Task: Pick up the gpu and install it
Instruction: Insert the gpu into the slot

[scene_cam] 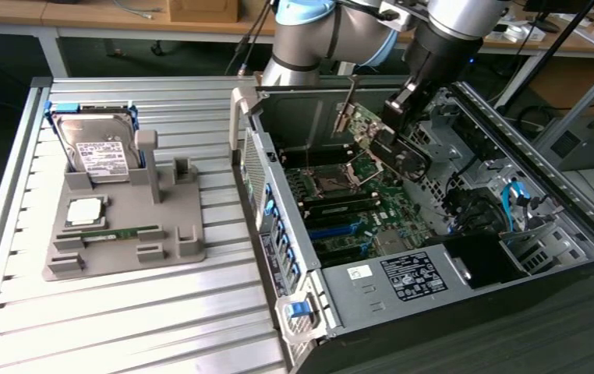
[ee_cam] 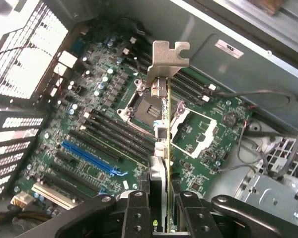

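The open case [scene_cam: 380, 284] lies sideways on the worktop [scene_cam: 120, 312], baring the motherboard [ee_cam: 89, 124]. Above it the gpu [ee_cam: 162, 130] hangs edge-on, bracket [ee_cam: 166, 59] outermost, clamped between the gripper [ee_cam: 161, 201] fingers, probably so its edge can meet a slot squarely.

Labels on the hard drive [scene_cam: 100, 149] and power supply [scene_cam: 414, 277]; no print legible.

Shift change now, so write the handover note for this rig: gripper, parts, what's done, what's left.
Gripper: shut on the gpu, held edge-on, with the metal bracket at the far end from the fingers.
Location: gpu is inside the open computer case, above the motherboard, over the CPU socket area.
Done: pickup; the gpu is off the table and in the case.
Left: gpu not yet seated in any slot.
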Controlling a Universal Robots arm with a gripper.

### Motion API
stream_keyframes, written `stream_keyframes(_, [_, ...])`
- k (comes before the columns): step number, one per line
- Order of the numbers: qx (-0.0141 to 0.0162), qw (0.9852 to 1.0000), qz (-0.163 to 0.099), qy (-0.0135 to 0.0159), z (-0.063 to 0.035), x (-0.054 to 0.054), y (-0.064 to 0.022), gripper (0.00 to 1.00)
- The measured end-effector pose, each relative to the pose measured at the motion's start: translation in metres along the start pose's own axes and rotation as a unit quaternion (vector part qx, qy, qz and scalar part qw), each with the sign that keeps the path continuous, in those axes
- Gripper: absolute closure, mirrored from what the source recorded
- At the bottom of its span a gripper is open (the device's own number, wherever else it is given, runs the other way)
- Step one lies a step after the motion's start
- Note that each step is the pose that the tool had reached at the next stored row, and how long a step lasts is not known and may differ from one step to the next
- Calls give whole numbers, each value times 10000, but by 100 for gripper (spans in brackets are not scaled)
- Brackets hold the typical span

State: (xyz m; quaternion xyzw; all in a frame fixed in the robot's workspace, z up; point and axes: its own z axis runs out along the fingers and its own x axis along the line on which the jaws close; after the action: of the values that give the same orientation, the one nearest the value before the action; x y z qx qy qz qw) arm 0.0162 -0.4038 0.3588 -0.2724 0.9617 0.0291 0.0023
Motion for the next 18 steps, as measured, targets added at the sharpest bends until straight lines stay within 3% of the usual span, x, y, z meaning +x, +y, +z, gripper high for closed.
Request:
stream_keyframes(7, [-7,9994,-360,20,0,0,0,73])
stream_keyframes(18, [-18,9961,-885,49,0,0,0,73])
